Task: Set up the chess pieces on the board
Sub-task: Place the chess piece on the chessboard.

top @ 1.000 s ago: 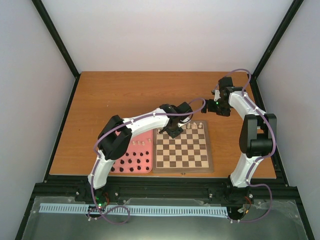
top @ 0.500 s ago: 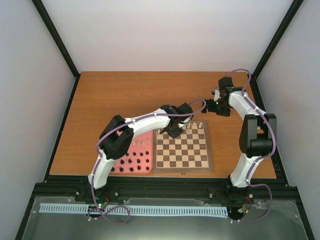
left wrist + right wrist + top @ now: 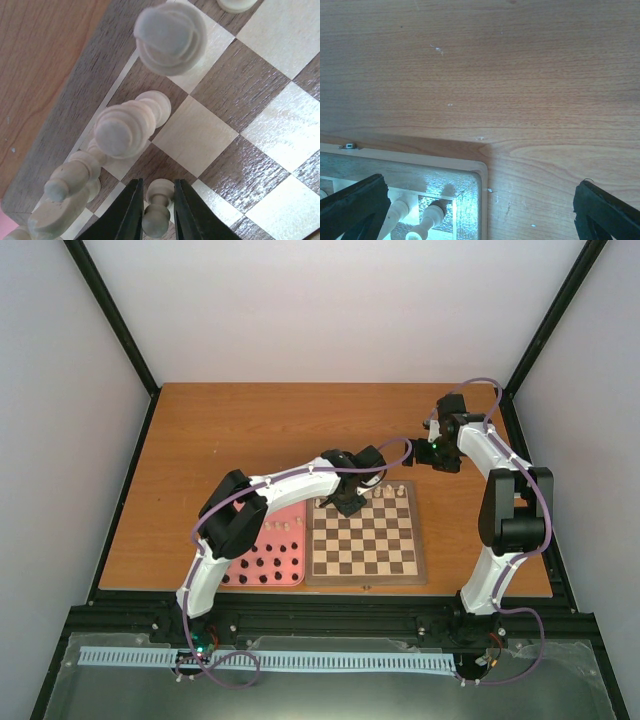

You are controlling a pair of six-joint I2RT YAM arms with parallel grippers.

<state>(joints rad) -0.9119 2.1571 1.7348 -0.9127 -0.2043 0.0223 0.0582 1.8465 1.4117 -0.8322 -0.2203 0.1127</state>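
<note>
almost nothing has shifted over the last second: the left gripper stays low at the board's eleven o'clock corner, seemingly pinching a cream pawn upright on its square. release looks due next. the right gripper hangs spread at one o'clock.

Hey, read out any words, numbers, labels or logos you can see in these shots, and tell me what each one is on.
None: no readable text, number or logo shows in any view, not on the board, the chess pieces, the pink tray or the table.
</note>
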